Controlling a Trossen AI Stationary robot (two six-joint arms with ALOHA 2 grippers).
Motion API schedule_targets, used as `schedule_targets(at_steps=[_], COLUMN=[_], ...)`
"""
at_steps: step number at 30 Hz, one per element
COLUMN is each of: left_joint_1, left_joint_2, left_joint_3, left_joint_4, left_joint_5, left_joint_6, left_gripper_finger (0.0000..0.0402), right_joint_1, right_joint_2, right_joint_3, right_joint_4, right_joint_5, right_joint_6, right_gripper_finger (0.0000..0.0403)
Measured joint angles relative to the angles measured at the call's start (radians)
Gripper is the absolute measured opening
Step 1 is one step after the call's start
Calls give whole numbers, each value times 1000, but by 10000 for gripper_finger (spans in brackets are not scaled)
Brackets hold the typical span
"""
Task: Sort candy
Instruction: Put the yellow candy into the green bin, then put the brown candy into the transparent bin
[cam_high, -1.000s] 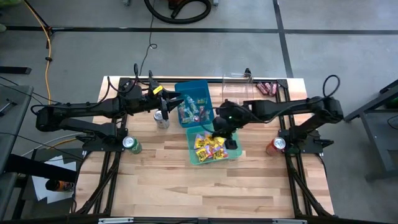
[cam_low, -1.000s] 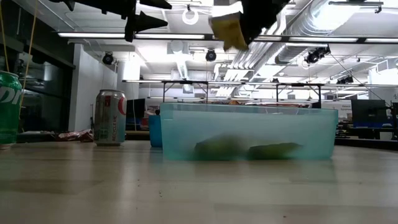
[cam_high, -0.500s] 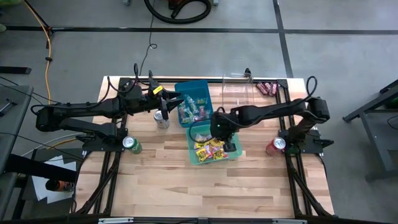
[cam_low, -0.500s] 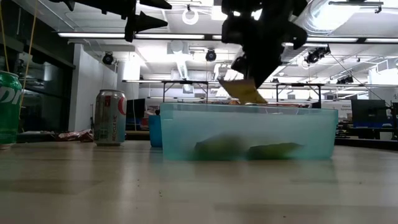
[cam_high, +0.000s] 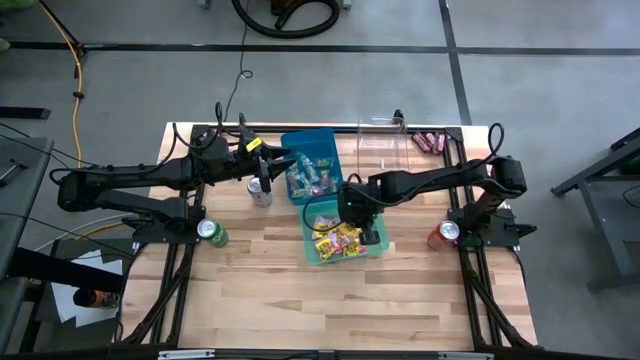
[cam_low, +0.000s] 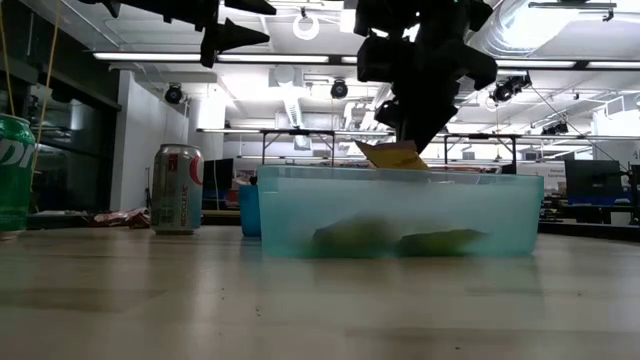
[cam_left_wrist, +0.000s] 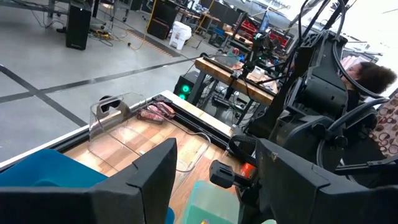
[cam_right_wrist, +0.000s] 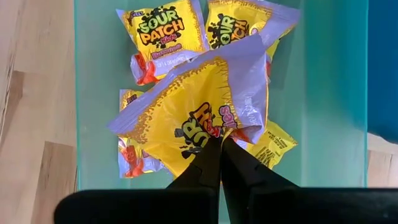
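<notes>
My right gripper (cam_high: 349, 207) (cam_right_wrist: 219, 144) hangs over the teal bin (cam_high: 379, 246) (cam_low: 400, 215), shut on a yellow packet with pink-purple print (cam_right_wrist: 199, 106) (cam_low: 392, 155). More yellow packets (cam_right_wrist: 163, 31) lie on the floor of that bin. My left gripper (cam_high: 286, 160) (cam_left_wrist: 214, 186) waits open, high above the left edge of the blue bin (cam_high: 312, 140). That bin holds mixed small sweets (cam_high: 305, 180). My right gripper pinches the yellow packet between its two fingers at one edge (cam_right_wrist: 208, 134), coming from above and pointing down. The packet spreads out tilted below the fingertips, at about the height of the teal bin's rim. Whether it touches the packets underneath, I cannot tell.
A silver can (cam_high: 260, 192) (cam_low: 177, 190) stands left of the bins, a green can (cam_high: 210, 232) near the left arm's base and a red can (cam_high: 443, 234) near the right one. A clear container (cam_high: 385, 145) and dark maroon sweets (cam_high: 430, 141) sit at the far edge.
My right gripper has come down with the yellow packet, from well above the teal bin to its rim, shifting slightly toward the table's right. The fingers have stayed shut on the packet.
</notes>
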Motion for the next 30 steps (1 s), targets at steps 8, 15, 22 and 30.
schedule_targets(at_steps=[8, 15, 22, 30], left_joint_1=[0, 0, 0, 0], left_joint_2=[0, 0, 0, 0], left_joint_3=[0, 0, 0, 0], left_joint_4=[0, 0, 2, 7], left_joint_5=[0, 0, 0, 0], left_joint_6=[1, 9, 30, 34], left_gripper_finger=[207, 207, 207, 207], right_joint_1=[0, 5, -16, -154], right_joint_2=[0, -1, -9, -97], right_joint_3=[0, 0, 112, 309], right_joint_4=[1, 1, -118, -104], right_joint_5=[-3, -14, 56, 119], right_joint_6=[29, 26, -2, -20], right_gripper_finger=[73, 208, 287, 291])
